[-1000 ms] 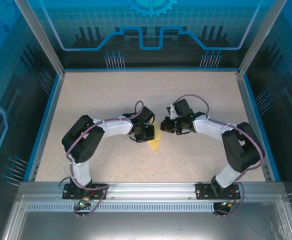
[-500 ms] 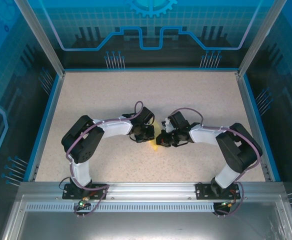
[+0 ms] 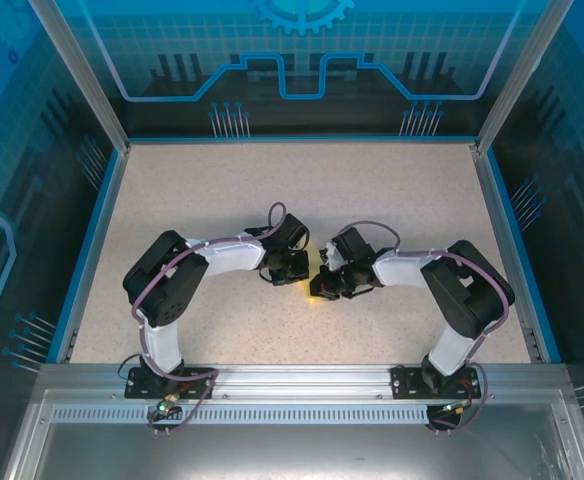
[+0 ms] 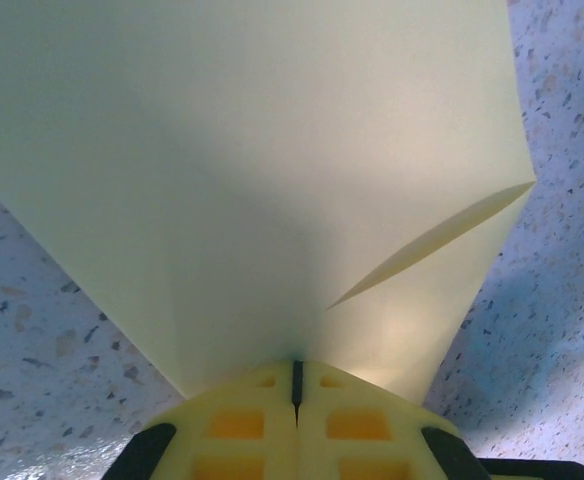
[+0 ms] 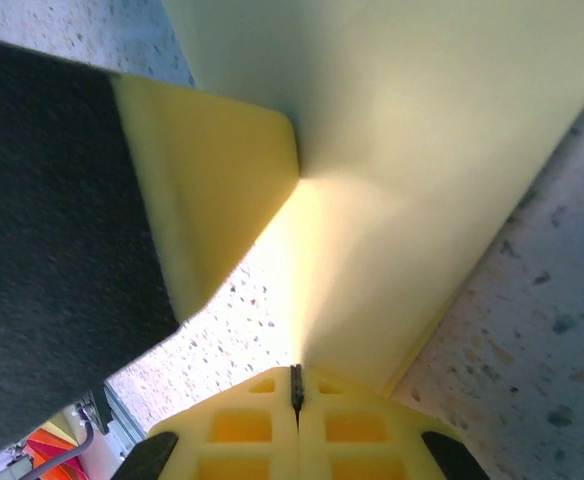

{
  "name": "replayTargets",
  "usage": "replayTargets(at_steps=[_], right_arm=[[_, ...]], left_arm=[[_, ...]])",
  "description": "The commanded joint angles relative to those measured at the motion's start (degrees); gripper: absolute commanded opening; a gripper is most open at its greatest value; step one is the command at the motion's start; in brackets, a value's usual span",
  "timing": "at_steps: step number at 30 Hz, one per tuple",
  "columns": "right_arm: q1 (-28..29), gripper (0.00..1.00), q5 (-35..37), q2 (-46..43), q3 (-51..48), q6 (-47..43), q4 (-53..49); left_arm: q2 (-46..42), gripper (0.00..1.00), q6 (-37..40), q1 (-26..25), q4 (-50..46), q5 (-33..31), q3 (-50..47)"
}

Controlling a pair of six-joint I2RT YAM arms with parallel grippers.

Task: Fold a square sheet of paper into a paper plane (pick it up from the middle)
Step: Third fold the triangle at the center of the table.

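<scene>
Bending inward at the elbows, the left arm (image 3: pixel 217 258) and the right arm (image 3: pixel 412 268) bring their wrists together over the middle of the speckled table (image 3: pixel 202 190), the two heads nearly nose to nose. The left gripper (image 4: pixel 295 385) is fully closed, its yellow fingertips pressed together with just a thin dark seam between them. The pale yellow sheet of paper (image 4: pixel 252 180) fans out from that seam, pinched at the tips. The sheet is folded: a crease runs from near the fingertips out to a pointed corner on the right, and it casts a shadow on the table beside that edge. The right gripper (image 5: pixel 295 385) is likewise clamped tight, and the same paper rises from its tips as a broad folded flap. In the right wrist view, one of the left gripper's fingers (image 5: pixel 207 190), yellow with a dark back, lies against the paper just beside that flap. From above, a sliver of yellow shows between the two grippers.
</scene>
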Motion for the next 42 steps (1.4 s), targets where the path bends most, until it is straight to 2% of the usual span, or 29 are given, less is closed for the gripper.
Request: replayTargets(at_steps=[1, 10, 17, 25, 30, 37, 42], right_arm=[[1.11, 0.00, -1.72, 0.87, -1.76, -1.11, -0.85], [1.57, 0.00, -1.22, 0.88, -2.76, -3.42, -4.23], [1.72, 0.00, -0.51, -4.38, -0.92, -4.25, -5.25], [3.14, 0.00, -0.04, 0.99, 0.01, -6.11, -6.37], [3.22, 0.00, -0.03, -0.63, -1.88, -6.20, -7.82], [0.99, 0.00, 1.54, -9.43, -0.30, -6.63, -10.32], [-0.75, 0.00, 2.13, -5.28, 2.80, -6.13, -8.08]], left_arm=[[4.67, 0.00, -0.57, -0.64, -7.64, -4.87, -3.86], [4.76, 0.00, -0.98, -0.68, -7.91, -5.48, -4.03], [4.84, 0.00, -1.01, -0.65, -7.73, -5.57, -4.12], [4.76, 0.00, -0.95, -0.64, -7.69, -5.48, -3.85], [4.78, 0.00, -0.89, -0.73, -7.69, -5.52, -3.81], [4.84, 0.00, -0.66, -0.64, -7.90, -5.66, -3.50], [4.76, 0.00, -0.67, -0.75, -7.87, -5.66, -3.51]])
